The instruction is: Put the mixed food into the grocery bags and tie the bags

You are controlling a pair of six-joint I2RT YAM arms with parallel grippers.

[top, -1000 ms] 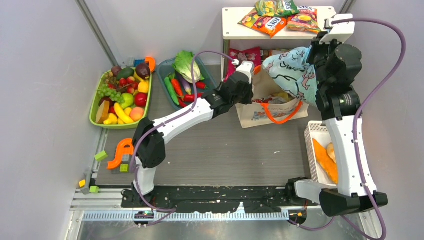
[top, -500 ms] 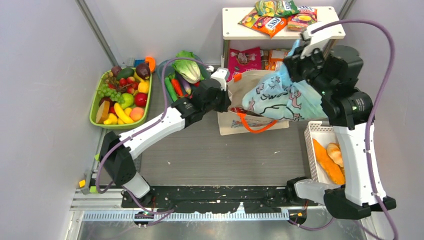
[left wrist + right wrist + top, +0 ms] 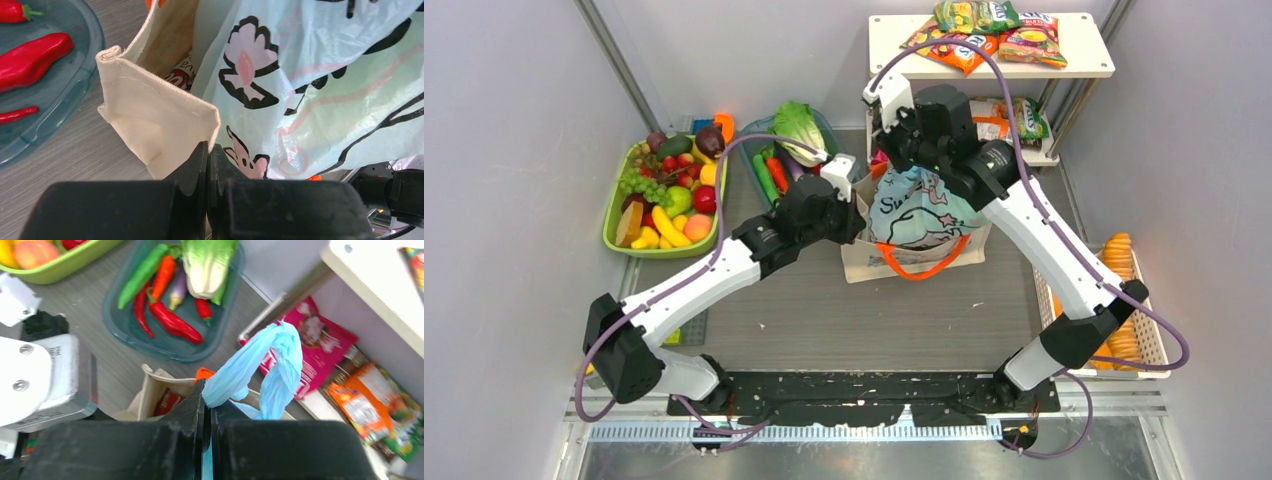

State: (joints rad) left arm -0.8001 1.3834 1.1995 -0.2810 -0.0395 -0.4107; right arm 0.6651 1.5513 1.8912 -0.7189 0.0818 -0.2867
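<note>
**While both arms hold on, the blue bag sits in the tote's mouth**

While I watch from above the rig, the canvas tote stands on the grey tabletop with its mouth open. The left gripper is at the tote's left corner, jaws closed on the folded rim of the cloth. The blue plastic bag, printed with cartoon figures, bulges out of the tote's mouth, and one orange handle loops across the tote's front below it. Above the tote's far side, the right gripper is clamped shut on the bag's twisted blue neck, which rises between its fingers. Inside the tote, against the wall by the bag, a red-printed packet shows.

To the left of the tote lies a teal tray holding the pale-green cabbage, red peppers and other long vegetables. Further left of the tote is a green tray heaped with toy fruit. Behind the tote stands a white shelf with shiny snack packets on top and more below. Well to the right of the tote, tan bread loaves lie in a white mesh basket.
</note>
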